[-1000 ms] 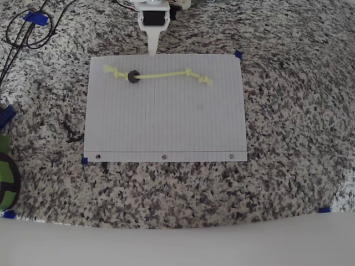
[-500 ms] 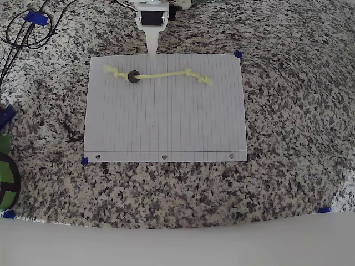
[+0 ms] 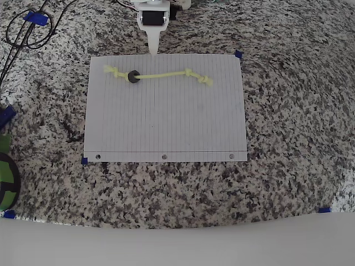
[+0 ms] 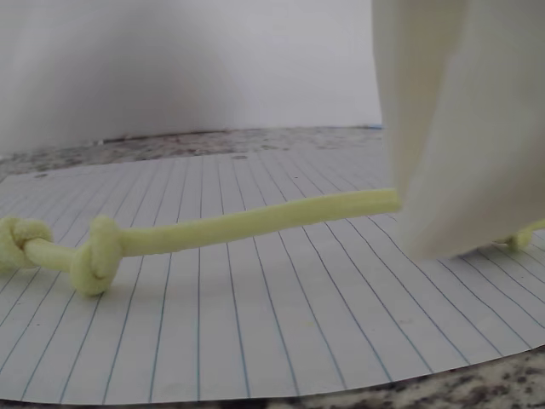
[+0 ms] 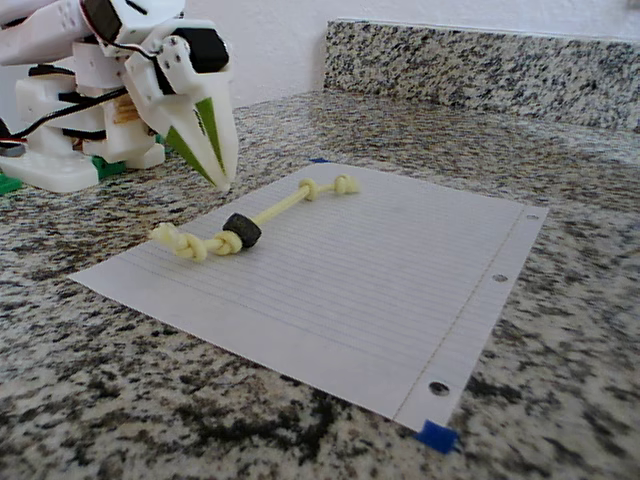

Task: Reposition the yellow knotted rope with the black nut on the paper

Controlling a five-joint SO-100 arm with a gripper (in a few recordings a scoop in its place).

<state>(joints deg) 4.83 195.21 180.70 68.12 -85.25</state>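
Yellow knotted rope (image 3: 158, 76) stretched nearly straight across the upper part of the paper (image 3: 166, 122) in the overhead view, one knotted end near the sheet's upper left corner, the other right of the middle and slightly lower. Same rope (image 5: 255, 220) lying flat on the sheet in the fixed view, and close up in the wrist view (image 4: 213, 232), where a double knot sits at the picture's left and the cord passes behind the pale fingers at the right.

Black nut (image 3: 132, 77) threaded on the cord just inside the left knots in the overhead view; in the fixed view (image 5: 241, 231) resting on the paper, touching the knots beside it.

Paper lined, white, with three punched holes along its lower edge in the overhead view, corners marked by bits of blue tape (image 3: 238, 54); seen at a low angle in the fixed view (image 5: 380, 290).

Hand (image 3: 152, 51) poised at the sheet's top edge, above and a little right of the nut, apart from the rope. In the fixed view (image 5: 222, 182) fingers pressed together into one point, tip hovering close over the tabletop beside the paper's far edge, pinching nothing.

Speckled granite tabletop (image 3: 288, 111) all around, black cables (image 3: 22, 33) at the upper left in the overhead view.
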